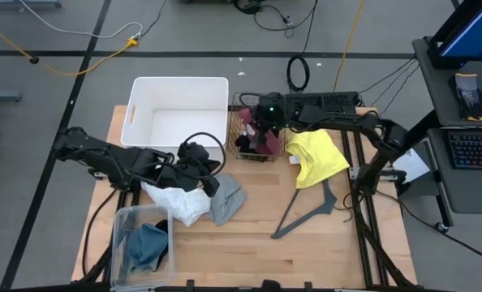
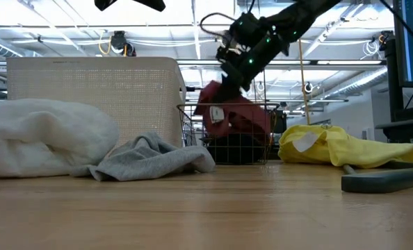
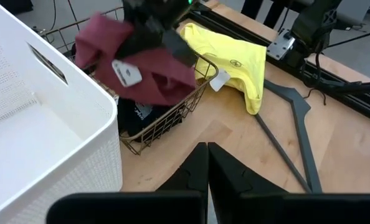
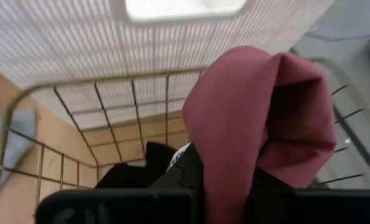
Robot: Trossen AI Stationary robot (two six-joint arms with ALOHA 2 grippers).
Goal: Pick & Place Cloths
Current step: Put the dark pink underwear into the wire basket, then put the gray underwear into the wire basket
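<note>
A maroon cloth [image 3: 149,73] hangs over the gold wire basket [image 1: 243,138] with my right gripper [image 2: 234,68] shut on it. A black cloth [image 3: 134,118] lies on the basket's bottom. On the table to the right of the basket a yellow cloth [image 1: 317,157] lies flat. A white cloth [image 1: 176,203] and a grey cloth [image 1: 227,199] lie bunched side by side near the table's middle. A teal-blue cloth [image 1: 146,243] sits in a clear tub [image 1: 119,221]. My left gripper [image 3: 207,167] hovers shut over the white and grey cloths, holding nothing. My right gripper pinches the maroon cloth by a bunched fold at its top [image 4: 235,134], and the fingers still show partly against the cloth. The fingers slant down from the table's far right side. The cloth hangs slack below them [image 2: 236,117], its lower part inside the basket's rim.
A tall white bin [image 1: 180,109] stands left of the basket at the far side. A dark grey hanger [image 1: 307,212] lies on the wood near the yellow cloth. Bare wood shows along the table's near side, in the middle and to the right.
</note>
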